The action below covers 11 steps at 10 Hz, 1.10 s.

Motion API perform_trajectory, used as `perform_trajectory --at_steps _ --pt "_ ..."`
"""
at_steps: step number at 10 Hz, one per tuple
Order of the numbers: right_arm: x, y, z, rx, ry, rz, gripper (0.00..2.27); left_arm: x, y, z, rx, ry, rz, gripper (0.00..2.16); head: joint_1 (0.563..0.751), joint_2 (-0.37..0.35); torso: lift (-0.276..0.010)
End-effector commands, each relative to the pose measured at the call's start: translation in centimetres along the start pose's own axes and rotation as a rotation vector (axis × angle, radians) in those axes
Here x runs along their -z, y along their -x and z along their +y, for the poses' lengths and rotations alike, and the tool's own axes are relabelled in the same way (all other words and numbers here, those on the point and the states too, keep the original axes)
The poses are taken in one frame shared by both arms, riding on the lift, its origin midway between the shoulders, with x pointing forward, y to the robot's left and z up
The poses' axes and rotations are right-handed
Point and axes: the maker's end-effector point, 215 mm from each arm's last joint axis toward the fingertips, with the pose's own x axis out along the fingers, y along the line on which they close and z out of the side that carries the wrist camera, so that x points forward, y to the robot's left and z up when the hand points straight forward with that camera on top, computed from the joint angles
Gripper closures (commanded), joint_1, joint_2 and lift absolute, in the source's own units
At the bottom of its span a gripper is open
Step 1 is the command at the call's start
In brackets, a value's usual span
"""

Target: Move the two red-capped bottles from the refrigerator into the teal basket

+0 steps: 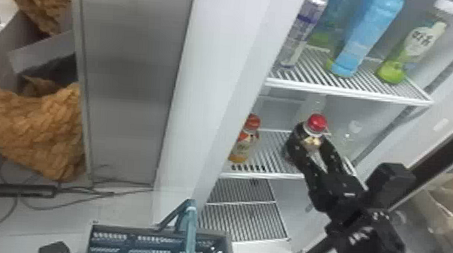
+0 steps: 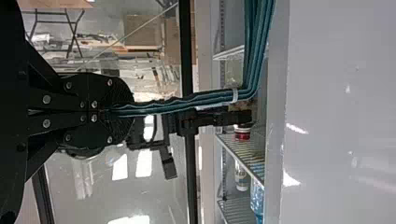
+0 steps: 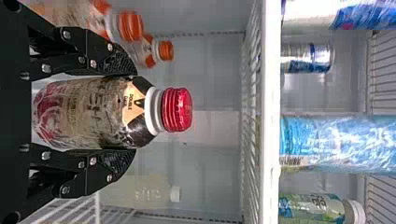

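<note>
Bottle with red cap (image 3: 93,114) in the grasp of the right gripper (image 3: 135,112), at the middle shelf (image 1: 264,175) of the refrigerator (image 1: 210,78). The two flat fingers are parted by the bottle's width and lie against opposite sides of its body, below the neck. The cap stays free of the fingers, a hold probably chosen for firm purchase on the widest part and an upright carry. Whether the base bears on the middle shelf cannot be told. Teal basket (image 1: 129,226), below the middle shelf and to its left, outside the refrigerator; it is presumably kept there to shorten the transfer. Left gripper (image 2: 128,111), outside the middle shelf's compartment, clenched on the basket's handle (image 2: 173,106), apparently to steady the open top for loading. Orange-capped bottle (image 1: 246,144), on the middle shelf, left of the grasped one; a close neighbour that an outward sweep might knock. The second red-capped bottle cannot be identified with certainty; a glossy patch within the basket is likewise unclear.
</note>
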Motion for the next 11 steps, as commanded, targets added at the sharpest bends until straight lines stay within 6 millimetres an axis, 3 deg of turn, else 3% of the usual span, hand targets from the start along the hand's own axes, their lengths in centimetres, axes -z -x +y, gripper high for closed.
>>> perform_trajectory --at_steps 1,3,5,7,11 --pt "0.4 2.7 1.8 -0.029 -0.014 0.059 0.68 0.0 0.0 0.0 0.001 0.0 0.0 1.15 0.695 -0.35 -0.224" --pt "1.1 5.3 2.0 -0.021 -0.024 0.114 0.68 0.0 0.1 0.0 0.001 0.001 -0.002 1.15 0.695 -0.35 -0.224" --pt "3.0 6.3 3.0 -0.041 -0.032 0.18 0.68 0.0 0.1 0.1 -0.001 0.002 -0.004 1.15 0.695 -0.35 -0.224" --pt "3.6 7.5 5.2 -0.088 -0.056 0.216 0.68 0.1 0.1 0.0 0.002 0.004 -0.002 1.15 0.695 -0.35 -0.224" --pt "7.3 9.7 9.7 -0.197 -0.113 0.349 0.68 0.3 0.3 0.3 -0.007 0.005 0.007 1.15 0.695 -0.35 -0.224"
